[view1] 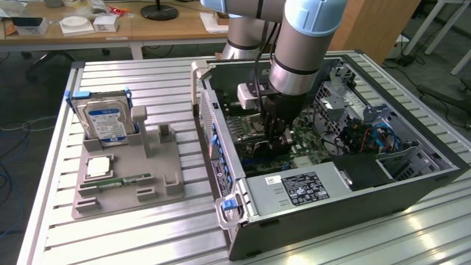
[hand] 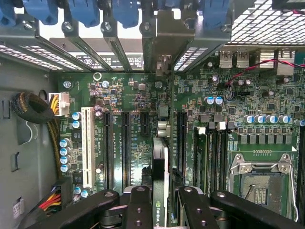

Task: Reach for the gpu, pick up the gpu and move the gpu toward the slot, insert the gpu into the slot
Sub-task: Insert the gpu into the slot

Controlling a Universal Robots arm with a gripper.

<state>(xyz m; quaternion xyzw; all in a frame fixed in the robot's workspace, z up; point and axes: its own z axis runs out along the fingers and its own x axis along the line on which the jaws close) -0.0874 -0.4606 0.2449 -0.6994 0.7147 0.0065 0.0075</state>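
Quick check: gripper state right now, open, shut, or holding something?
Gripper: shut on the gpu, held edge-down over the motherboard inside the case.

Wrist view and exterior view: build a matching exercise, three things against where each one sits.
Things:
1. gpu
2. hard drive
3. processor socket

Places:
a. standing upright in the grey holder
b. fixed on the green motherboard
c. clamped edge-on in the gripper

Pairs: 1-c, 2-a, 3-b
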